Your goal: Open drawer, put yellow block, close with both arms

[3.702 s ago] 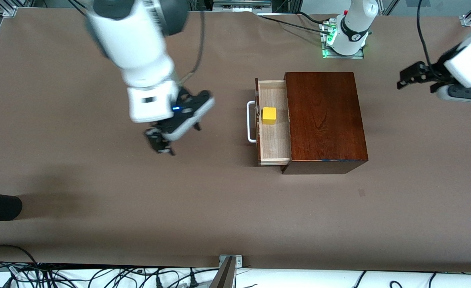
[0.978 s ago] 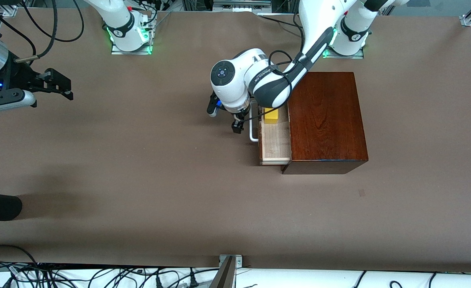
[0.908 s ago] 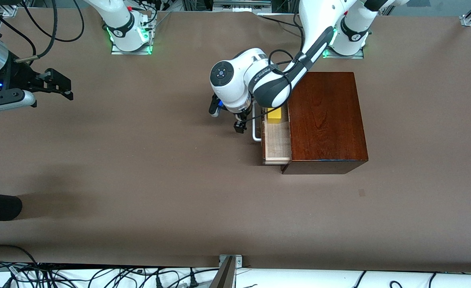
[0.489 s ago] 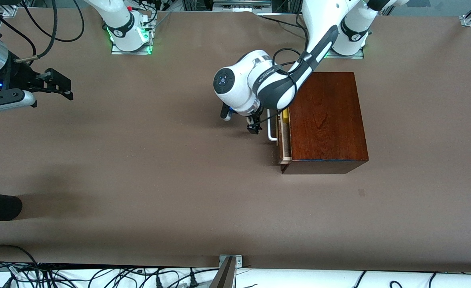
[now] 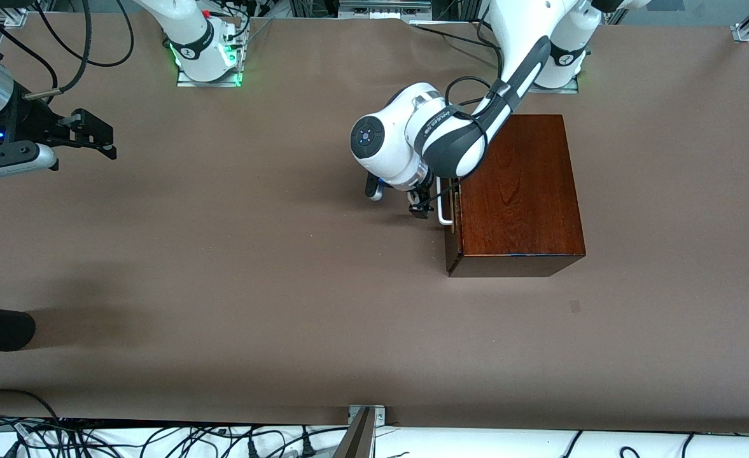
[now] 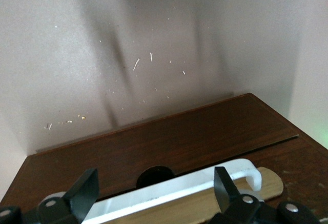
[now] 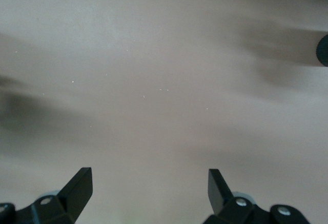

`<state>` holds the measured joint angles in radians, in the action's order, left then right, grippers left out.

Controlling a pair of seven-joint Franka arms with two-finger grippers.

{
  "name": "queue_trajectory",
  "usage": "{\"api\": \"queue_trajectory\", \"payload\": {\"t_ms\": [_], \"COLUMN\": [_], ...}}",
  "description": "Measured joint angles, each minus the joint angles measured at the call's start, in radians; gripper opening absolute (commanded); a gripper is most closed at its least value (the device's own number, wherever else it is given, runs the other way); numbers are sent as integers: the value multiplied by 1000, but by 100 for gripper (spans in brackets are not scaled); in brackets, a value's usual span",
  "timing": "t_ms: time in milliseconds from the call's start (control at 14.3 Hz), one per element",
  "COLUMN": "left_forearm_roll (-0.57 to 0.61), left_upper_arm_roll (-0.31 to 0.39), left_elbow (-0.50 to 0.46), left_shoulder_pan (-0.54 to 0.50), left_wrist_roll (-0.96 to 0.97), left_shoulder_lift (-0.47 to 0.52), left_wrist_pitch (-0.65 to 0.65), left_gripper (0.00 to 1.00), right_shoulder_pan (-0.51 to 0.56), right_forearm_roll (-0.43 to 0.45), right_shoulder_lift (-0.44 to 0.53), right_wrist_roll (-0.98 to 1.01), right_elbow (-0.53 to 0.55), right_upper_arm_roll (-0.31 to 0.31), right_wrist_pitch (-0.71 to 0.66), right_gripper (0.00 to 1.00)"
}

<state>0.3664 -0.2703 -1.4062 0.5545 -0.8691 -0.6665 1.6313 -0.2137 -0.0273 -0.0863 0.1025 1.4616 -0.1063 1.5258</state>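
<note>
Almost shut, the pale-wood drawer with dark reddish-brown front shows only a thin strip outside the glossy dark-brown wooden box; the small yellow block is hidden, presumably inside. The left gripper, fingers spread wide and holding nothing, presses beside the white U-shaped bar handle. The right gripper, also spread wide and empty, waits over bare table near the right arm's end. Risks: a fingertip slipping off the handle, or an off-centre push shifting the unbraced box.
</note>
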Motion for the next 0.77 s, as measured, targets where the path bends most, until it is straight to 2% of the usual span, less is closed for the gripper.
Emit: {"api": "queue_trajectory", "payload": {"t_ms": [279, 489, 629, 768], "left_forearm_roll": [2, 2, 2, -7], "left_upper_arm_roll": [0, 3, 6, 8], "left_elbow": [4, 16, 19, 24], "left_shoulder_pan": [0, -12, -49, -130], "left_wrist_roll": [5, 87, 168, 209], "left_shoulder_lift": [52, 151, 234, 305], "left_wrist_pitch": [0, -5, -39, -79], "left_gripper": [100, 100, 100, 100], "right_shoulder_pan": [0, 0, 0, 0], "right_forearm_roll": [0, 0, 0, 0], "right_shoulder_lift": [0, 0, 0, 0], "right_wrist_roll": [-1, -1, -2, -2], "right_elbow": [0, 0, 0, 0], "right_upper_arm_roll": [0, 0, 0, 0], "right_wrist_pitch": [0, 0, 0, 0], "right_gripper": [100, 100, 100, 100]}}
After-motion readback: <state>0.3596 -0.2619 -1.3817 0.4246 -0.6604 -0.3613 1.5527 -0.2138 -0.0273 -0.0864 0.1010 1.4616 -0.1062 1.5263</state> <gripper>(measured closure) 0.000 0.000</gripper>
